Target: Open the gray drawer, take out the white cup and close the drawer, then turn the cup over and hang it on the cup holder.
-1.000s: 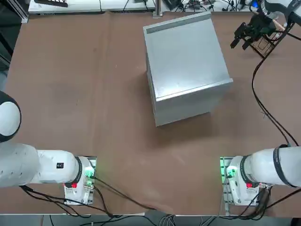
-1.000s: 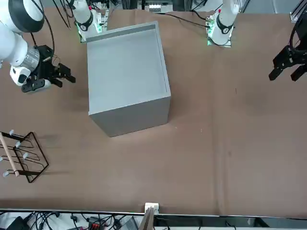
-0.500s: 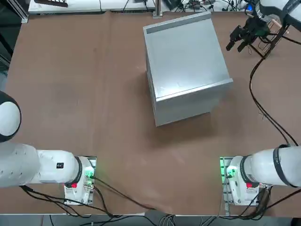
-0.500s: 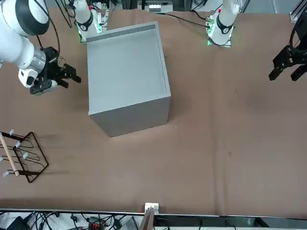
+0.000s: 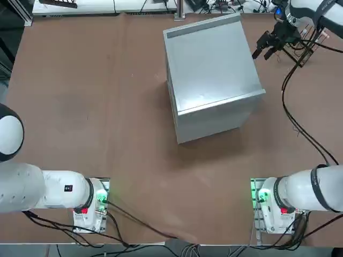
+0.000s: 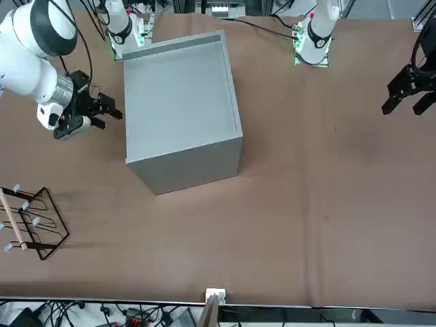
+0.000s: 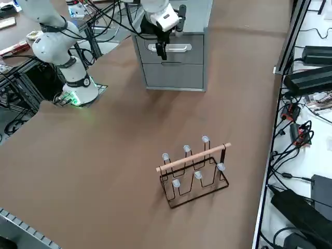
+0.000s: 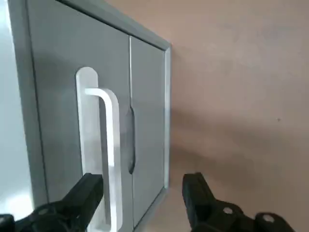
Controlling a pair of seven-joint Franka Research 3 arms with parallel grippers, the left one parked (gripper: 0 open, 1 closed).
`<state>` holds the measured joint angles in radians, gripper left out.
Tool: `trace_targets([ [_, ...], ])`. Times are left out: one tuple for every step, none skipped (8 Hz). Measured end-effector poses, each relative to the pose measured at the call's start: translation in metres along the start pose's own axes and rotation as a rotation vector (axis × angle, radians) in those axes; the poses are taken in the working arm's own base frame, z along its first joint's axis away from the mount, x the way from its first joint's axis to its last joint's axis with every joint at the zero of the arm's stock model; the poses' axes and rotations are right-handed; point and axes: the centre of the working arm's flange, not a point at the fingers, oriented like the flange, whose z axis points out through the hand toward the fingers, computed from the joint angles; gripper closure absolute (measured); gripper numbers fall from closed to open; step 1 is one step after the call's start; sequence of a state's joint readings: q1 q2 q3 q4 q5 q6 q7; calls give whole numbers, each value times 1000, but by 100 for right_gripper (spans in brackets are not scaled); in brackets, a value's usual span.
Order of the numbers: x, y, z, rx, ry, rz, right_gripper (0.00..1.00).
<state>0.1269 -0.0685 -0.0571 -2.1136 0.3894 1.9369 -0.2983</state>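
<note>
The gray drawer (image 7: 174,49) is shut in the front of the gray cabinet (image 5: 211,75), and its pale bar handle (image 8: 105,145) lies across the front. My right gripper (image 7: 162,51) hangs open just in front of that handle, close to it but apart. In the wrist view the fingers (image 8: 83,194) stand wide, with the handle near one of them. The gripper (image 5: 261,49) sits at the cabinet's left side in the front view. The cup holder (image 7: 194,168) stands upright on the table beyond it, with bare pegs (image 5: 303,45). The white cup is hidden.
A second, lower drawer front (image 7: 174,75) sits under the handled one. The right arm's cable (image 5: 292,112) trails over the table's right side. Cables and power bricks (image 7: 311,78) lie past the table's edge behind the cup holder.
My right gripper has moved a little further toward the cabinet's drawer front. It stayed open. The cabinet and the cup holder have not moved.
</note>
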Motion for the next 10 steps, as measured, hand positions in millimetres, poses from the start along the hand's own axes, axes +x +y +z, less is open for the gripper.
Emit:
trace_targets([
  [2, 1, 3, 3, -1, 0, 0],
  [3, 2, 5, 3, 0, -1, 0],
  [3, 3, 7, 3, -1, -1, 0],
  [4, 4, 9, 3, -3, -1, 0],
  [6, 6, 12, 2, -5, 0, 0],
  [7, 7, 15, 1, -6, 2, 0],
  [7, 8, 17, 3, -8, 4, 0],
  [8, 6, 19, 17, -6, 9, 0],
  [9, 4, 20, 30, -4, 10, 0],
  [10, 1, 22, 31, -4, 6, 0],
])
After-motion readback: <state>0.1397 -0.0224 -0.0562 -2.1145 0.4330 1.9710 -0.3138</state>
